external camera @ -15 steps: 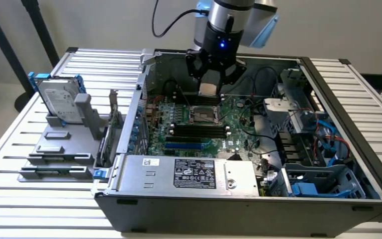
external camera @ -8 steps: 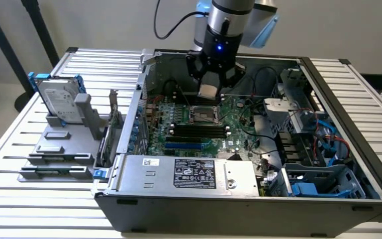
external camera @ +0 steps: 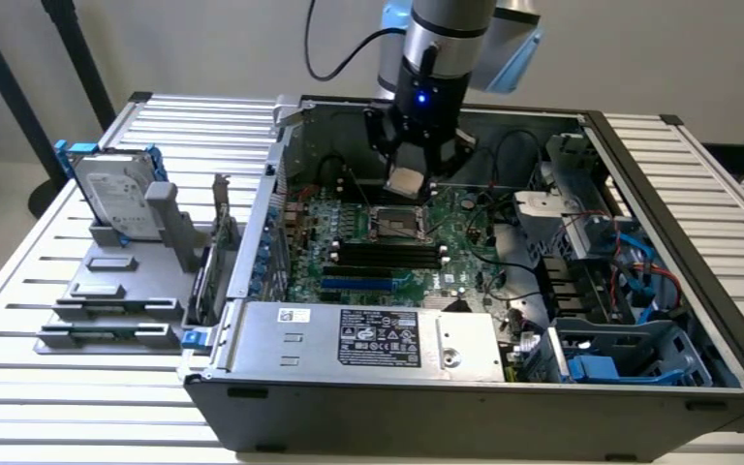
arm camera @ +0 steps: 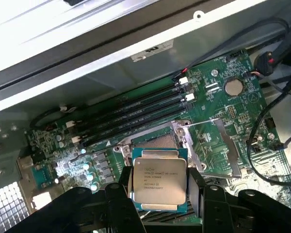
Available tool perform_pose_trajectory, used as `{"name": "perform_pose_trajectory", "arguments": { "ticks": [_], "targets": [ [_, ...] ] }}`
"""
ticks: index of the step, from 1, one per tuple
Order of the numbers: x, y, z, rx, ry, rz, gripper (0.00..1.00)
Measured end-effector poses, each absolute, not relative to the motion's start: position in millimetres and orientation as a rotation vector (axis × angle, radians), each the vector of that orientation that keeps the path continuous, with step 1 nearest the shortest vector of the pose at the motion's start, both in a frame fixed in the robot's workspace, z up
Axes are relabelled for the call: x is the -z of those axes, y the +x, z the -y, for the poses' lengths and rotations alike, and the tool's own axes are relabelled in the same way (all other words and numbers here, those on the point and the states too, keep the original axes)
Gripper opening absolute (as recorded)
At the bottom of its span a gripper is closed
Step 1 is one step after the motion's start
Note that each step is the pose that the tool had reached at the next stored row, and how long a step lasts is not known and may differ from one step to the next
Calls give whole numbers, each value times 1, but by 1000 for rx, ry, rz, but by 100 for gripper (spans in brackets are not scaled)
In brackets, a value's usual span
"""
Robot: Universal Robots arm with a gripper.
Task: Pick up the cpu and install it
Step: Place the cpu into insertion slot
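Above the claw [external camera: 409, 174], the arm [external camera: 448, 19] is a silver-grey cylinder with a pale blue cap [external camera: 517, 56]. Its black wrist section [external camera: 421, 73] carries a small blue light [external camera: 420, 97]; a black cable [external camera: 311, 44] loops alongside. The claw's fingers [arm camera: 122, 196] are matte black and blocky.

socket [external camera: 398, 225]: one; I use it as my reference.
cpu [arm camera: 158, 180]: I count one, just above the socket.
gripper [external camera: 409, 172]: one, above the socket.
memory slots [arm camera: 136, 114]: I make out four long black ones, side by side, just beside the socket.
coin battery [arm camera: 233, 87]: one, near the socket.
motherboard [arm camera: 218, 121]: one, surrounding the socket.
computer case [external camera: 476, 407]: one, enclosing the socket.
silver box with black label [external camera: 372, 339]: one, well apart from the socket, inside the case.
hard drive [external camera: 120, 199]: I see one, in a blue bracket, well apart from the socket, outside the case.
grey stand [external camera: 113, 291]: one, under that drive.
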State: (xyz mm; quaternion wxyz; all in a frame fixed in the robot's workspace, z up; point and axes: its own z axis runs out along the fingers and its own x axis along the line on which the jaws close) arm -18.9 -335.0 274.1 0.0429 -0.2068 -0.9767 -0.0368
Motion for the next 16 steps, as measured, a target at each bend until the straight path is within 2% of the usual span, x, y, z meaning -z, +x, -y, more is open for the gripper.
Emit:
{"name": "perform_pose_trajectory", "arguments": {
  "ticks": [16],
  "targets": [
    [-256, -19, 335, 131, -1064, 2874, 55]
  ]
}}
